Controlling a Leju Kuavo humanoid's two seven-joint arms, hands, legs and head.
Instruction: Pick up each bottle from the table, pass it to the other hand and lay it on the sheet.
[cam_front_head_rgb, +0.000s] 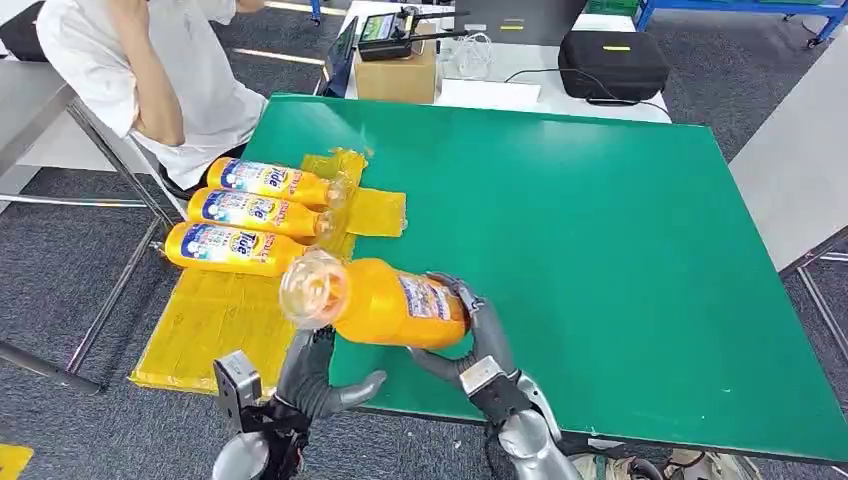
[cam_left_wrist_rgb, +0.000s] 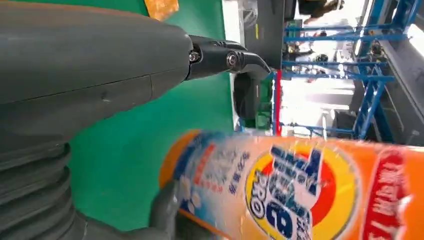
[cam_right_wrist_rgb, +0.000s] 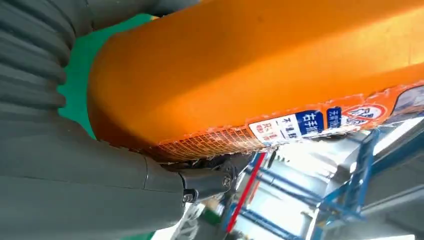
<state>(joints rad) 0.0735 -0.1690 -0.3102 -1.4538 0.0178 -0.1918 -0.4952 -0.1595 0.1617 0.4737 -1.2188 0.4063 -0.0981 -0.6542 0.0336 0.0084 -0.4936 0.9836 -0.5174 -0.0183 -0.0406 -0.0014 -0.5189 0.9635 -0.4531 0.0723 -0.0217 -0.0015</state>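
An orange Tide bottle (cam_front_head_rgb: 385, 300) (cam_left_wrist_rgb: 300, 190) (cam_right_wrist_rgb: 250, 65) hangs on its side above the front edge of the green table (cam_front_head_rgb: 600, 230), its clear cap end pointing left. My right hand (cam_front_head_rgb: 480, 345) (cam_right_wrist_rgb: 60, 175) grips its base end. Just below the neck is my left hand (cam_front_head_rgb: 310, 375) (cam_left_wrist_rgb: 75, 65), fingers raised toward the bottle and thumb spread apart from it, not closed round it. Three more orange bottles (cam_front_head_rgb: 255, 210) lie side by side on the yellow sheet (cam_front_head_rgb: 215, 320) at the table's left.
A person in a white shirt (cam_front_head_rgb: 150, 70) sits at the table's far left corner, close to the sheet. A cardboard box (cam_front_head_rgb: 395, 75) and a black case (cam_front_head_rgb: 612, 62) stand on a white table behind. Grey carpet surrounds the table.
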